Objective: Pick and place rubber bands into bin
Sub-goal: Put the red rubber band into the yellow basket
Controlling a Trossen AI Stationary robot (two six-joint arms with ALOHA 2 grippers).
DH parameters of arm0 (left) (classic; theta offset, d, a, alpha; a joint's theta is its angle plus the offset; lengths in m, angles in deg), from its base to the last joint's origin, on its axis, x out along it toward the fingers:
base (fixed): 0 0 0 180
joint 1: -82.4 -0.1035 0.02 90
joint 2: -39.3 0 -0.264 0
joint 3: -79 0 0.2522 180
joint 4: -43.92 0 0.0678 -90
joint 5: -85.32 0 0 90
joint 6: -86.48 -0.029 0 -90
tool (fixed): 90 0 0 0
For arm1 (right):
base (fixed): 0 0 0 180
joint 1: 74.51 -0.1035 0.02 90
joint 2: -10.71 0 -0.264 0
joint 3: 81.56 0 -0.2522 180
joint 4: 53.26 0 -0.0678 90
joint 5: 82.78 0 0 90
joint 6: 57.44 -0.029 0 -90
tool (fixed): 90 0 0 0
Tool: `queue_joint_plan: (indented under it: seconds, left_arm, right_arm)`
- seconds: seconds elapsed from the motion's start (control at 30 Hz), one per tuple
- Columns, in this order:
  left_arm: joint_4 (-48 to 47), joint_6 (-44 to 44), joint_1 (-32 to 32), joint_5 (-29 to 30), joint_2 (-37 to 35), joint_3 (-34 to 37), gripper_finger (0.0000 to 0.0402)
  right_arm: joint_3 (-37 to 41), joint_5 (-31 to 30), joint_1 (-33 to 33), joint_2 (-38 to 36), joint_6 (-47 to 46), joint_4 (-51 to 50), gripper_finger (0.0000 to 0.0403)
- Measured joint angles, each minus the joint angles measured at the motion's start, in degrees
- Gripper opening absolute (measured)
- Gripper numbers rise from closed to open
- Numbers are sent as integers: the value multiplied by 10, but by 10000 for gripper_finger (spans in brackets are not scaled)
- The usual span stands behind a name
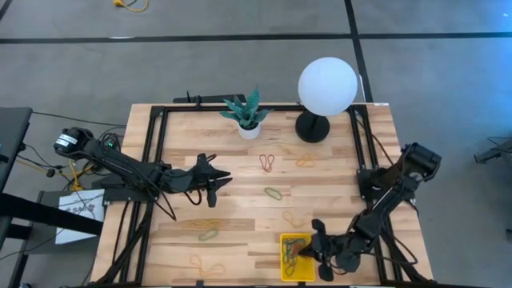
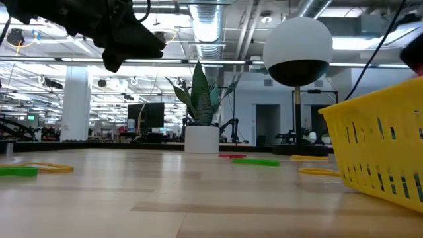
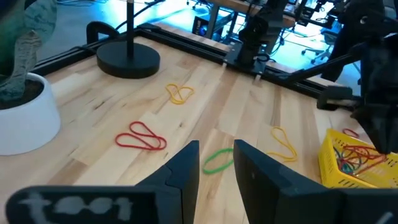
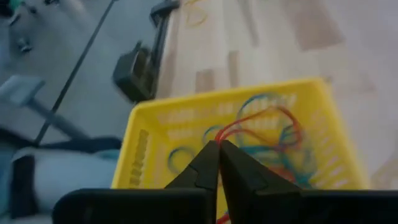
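Lower right of the high view: right gripper (image 4: 217, 149) over the bin (image 1: 285, 258), pinching a red band (image 4: 261, 121). Left gripper (image 3: 214, 163), frame centre-left, fingers parted, empty, above loose bands (image 1: 273, 193).

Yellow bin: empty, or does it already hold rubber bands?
Not empty. The yellow bin holds a tangle of red, blue and green rubber bands; the right end effector, shut on a red one, hangs over it.

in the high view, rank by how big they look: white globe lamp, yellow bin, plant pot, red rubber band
1. White globe lamp, though its globe sits nearer the overhead camera.
2. Yellow bin, partly covered by the right gripper.
3. Plant pot.
4. Red rubber band.
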Motion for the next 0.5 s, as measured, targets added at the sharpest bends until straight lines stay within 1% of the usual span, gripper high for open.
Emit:
queue_joint_plan:
  seconds: [0.17,0.23,0.4,0.5]
  left_arm:
    - [0,0,0,2,0,0,88]
    - [-1,0,0,2,0,0,88]
    - [-8,0,0,3,0,0,88]
    - [-16,3,0,3,0,0,88]
  right_arm:
    - [-6,32,0,16,-1,4,41]
    - [-11,32,3,16,2,1,55]
    - [-24,31,13,2,44,2,82]
    - [-26,12,22,-20,59,-2,88]
